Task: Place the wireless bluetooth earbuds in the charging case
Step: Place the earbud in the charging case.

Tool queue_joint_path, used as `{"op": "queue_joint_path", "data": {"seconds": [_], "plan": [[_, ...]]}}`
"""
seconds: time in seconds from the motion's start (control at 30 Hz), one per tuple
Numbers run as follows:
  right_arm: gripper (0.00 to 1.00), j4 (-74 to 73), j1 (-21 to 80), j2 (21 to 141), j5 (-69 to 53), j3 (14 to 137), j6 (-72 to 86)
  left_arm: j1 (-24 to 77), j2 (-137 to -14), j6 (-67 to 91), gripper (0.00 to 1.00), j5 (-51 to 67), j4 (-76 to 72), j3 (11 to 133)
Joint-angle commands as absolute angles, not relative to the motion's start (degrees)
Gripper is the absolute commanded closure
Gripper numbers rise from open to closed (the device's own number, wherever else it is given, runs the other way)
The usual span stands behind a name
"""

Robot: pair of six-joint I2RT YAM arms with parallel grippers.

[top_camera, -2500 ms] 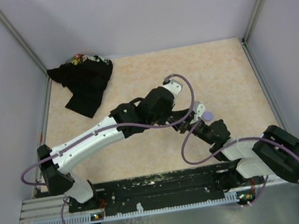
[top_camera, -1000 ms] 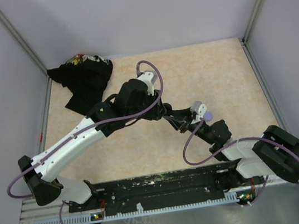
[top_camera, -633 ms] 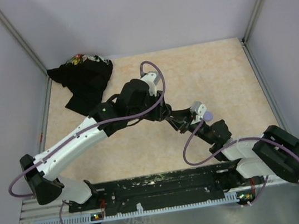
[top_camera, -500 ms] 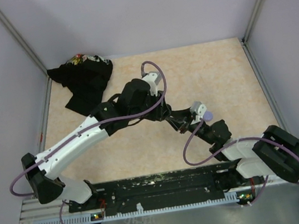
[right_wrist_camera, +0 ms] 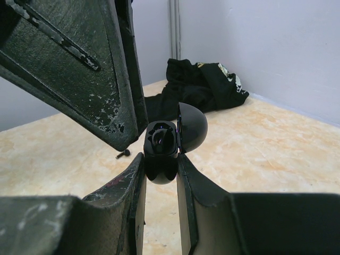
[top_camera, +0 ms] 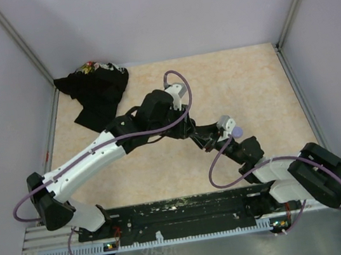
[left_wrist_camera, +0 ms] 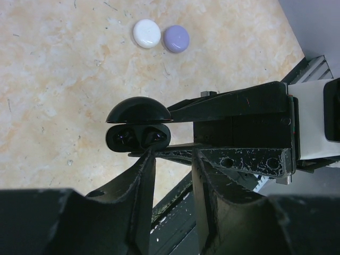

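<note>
The left claw had backed away from the case toward 9 o'clock, then crept a little way in again. Over the last half second it barely shifted. It hung just beside the case's mouth, its fingers parted a moderate way with nothing between them.

The right claw had not moved. It was clamped on the lower half of the case and held it clear of the table, with the lid swung up.

In the right wrist view a dark bud lay on the table at about 9 o'clock of the case. In the left wrist view both wells showed glossy dark shapes. Each may have been a seated bud, but black on black left that unsettled.

An empty claw drawing off an open case read as a drop-off just made, or missed. The stray bud suggested the task was not finished.

A white disc and a lavender disc sat side by side at about 3 o'clock of the case. A black cloth filled the table's 10 o'clock corner.
</note>
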State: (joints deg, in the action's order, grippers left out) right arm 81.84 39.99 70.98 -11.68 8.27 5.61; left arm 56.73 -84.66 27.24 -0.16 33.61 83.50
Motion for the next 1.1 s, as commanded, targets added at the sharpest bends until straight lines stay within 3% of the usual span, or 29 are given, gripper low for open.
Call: {"op": "queue_joint_path", "data": {"seconds": [0.0,0.5,1.07], "plan": [[1.00,85.61,40.16,70.14,-11.69,9.67,6.24,56.45,-84.73,27.75,0.61,1.26,34.44,83.38],[1.00,85.14,40.17,70.41,-11.40,9.59,6.11,54.50,-81.94,27.63,0.60,-2.18,34.75,82.65],[1.00,82.09,40.20,70.38,-9.58,9.56,3.69,35.06,-72.98,26.77,0.58,-13.35,41.43,61.95]]}}
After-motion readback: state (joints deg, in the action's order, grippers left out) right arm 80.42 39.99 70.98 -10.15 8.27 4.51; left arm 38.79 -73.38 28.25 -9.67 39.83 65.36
